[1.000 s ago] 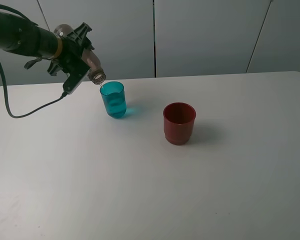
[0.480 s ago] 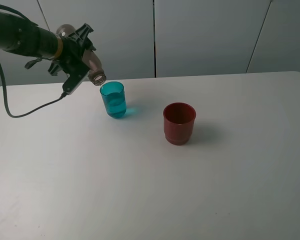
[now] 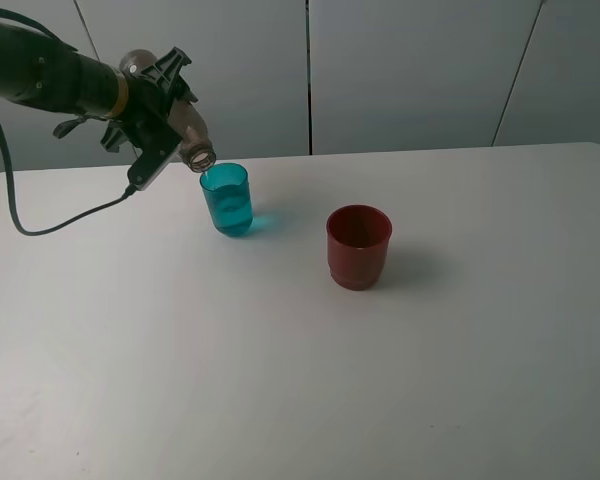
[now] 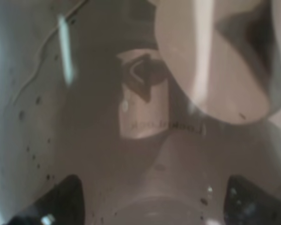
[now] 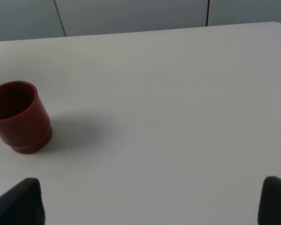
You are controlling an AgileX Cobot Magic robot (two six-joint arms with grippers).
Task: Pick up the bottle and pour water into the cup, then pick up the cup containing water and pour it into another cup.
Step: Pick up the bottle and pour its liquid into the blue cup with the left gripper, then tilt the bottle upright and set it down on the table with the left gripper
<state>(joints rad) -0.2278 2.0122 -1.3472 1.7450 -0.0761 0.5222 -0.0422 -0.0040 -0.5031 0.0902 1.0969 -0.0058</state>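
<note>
My left gripper (image 3: 158,108) is shut on the bottle (image 3: 187,130), a smoky grey-brown see-through one. It is tilted over, with its open mouth just above the far left rim of the teal cup (image 3: 226,199). That cup stands upright on the table with water in it. In the left wrist view the bottle (image 4: 145,117) fills the picture between the dark fingertips (image 4: 61,201). The red cup (image 3: 359,246) stands upright to the right of the teal one and is also seen in the right wrist view (image 5: 18,117). My right gripper (image 5: 147,206) is open, well away from the red cup.
The white table (image 3: 300,380) stretches wide around both cups. A black cable (image 3: 50,228) hangs from the left arm down to the table's far left. Grey wall panels (image 3: 410,70) stand behind the table's back edge.
The left arm has turned a little, bringing the bottle's mouth slightly to the right over the teal cup. Both cups stay where they were.
</note>
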